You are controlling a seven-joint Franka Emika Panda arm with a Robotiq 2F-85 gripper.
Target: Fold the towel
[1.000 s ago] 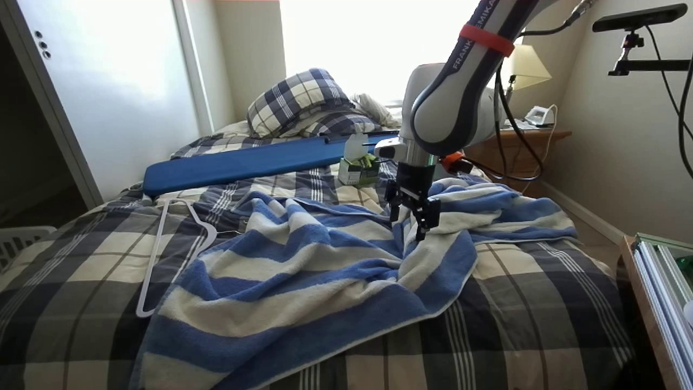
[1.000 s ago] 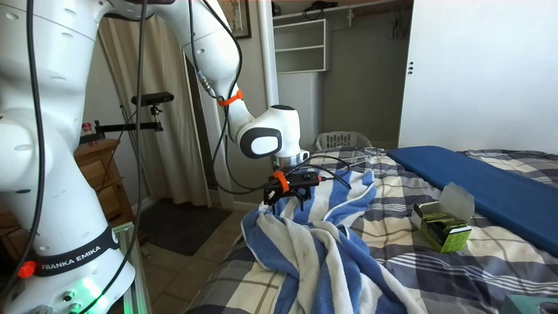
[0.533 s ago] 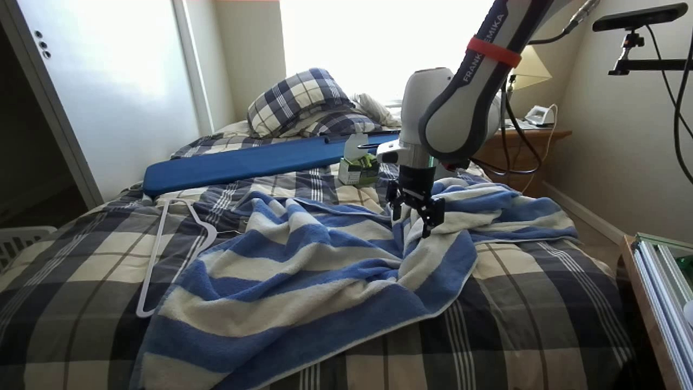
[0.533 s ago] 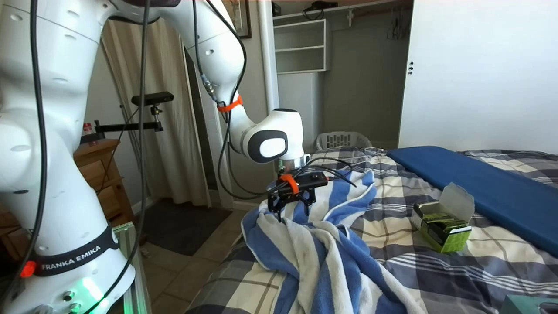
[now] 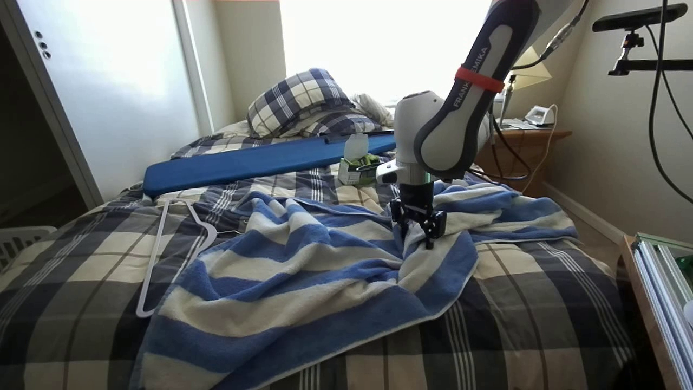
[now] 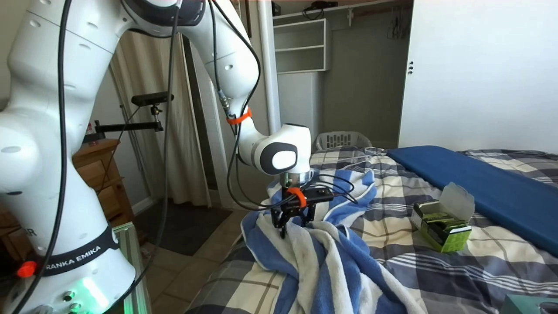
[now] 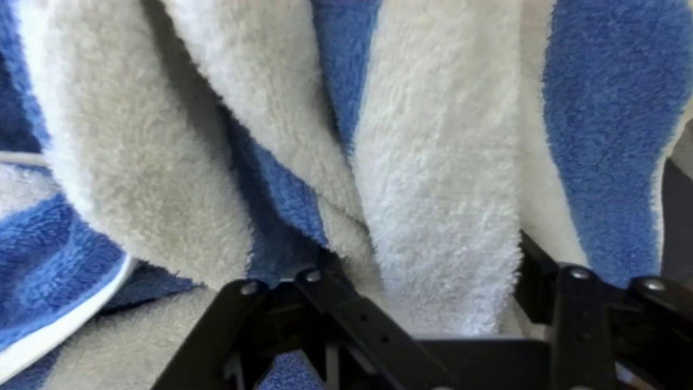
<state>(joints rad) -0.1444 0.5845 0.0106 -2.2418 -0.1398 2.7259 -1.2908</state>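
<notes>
Towel (image 5: 303, 271) lies under hand (image 5: 417, 240), bunched between 2 parted fingers (image 7: 580, 317)

There's one towel (image 5: 319, 290), one gripper (image 5: 416, 239) and one lamp (image 5: 531, 75)

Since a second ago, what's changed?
The gripper moved down and slightly image-right in both exterior views, to the towel; its open jaws now straddle a pale fold. Nothing visibly grasped or released. Towel layout, blue board and open box stayed put.
</notes>
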